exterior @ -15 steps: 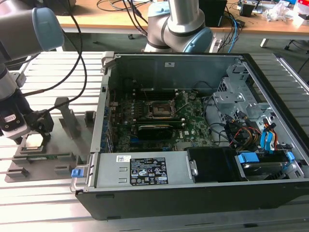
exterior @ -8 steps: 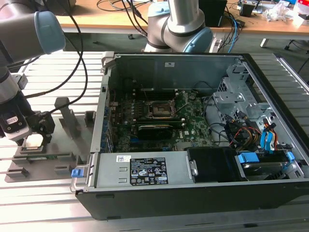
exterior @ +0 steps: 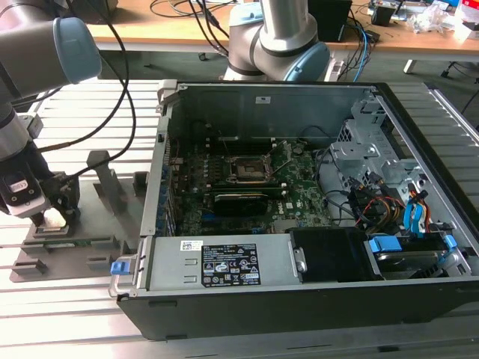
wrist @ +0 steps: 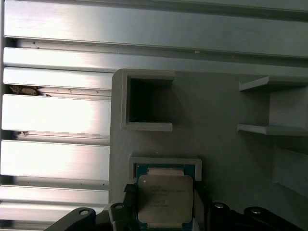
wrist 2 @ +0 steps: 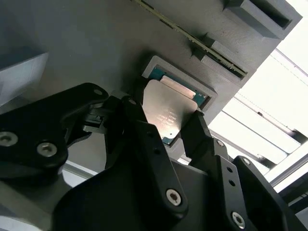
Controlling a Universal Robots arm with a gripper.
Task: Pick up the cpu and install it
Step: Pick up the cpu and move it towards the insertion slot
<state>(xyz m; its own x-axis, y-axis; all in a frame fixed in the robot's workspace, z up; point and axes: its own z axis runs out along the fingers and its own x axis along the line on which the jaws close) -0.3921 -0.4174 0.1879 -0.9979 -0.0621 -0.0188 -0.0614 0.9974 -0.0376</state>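
One tool (exterior: 52, 213) grips the one cpu (wrist: 165, 196), with its two fingers (wrist 2: 144, 134) against opposite edges in the second wrist view. The chip sits in a recess of one grey holder (wrist: 216, 120), left on the slatted metal table (exterior: 82, 329). One open computer case (exterior: 224, 112) lies right, and a wooden desk (exterior: 135, 26) stands far behind.

Bright even light; glare washes out table slats (wrist: 53, 115) in first wrist view; computer case (exterior: 224, 97) interior shadowed.
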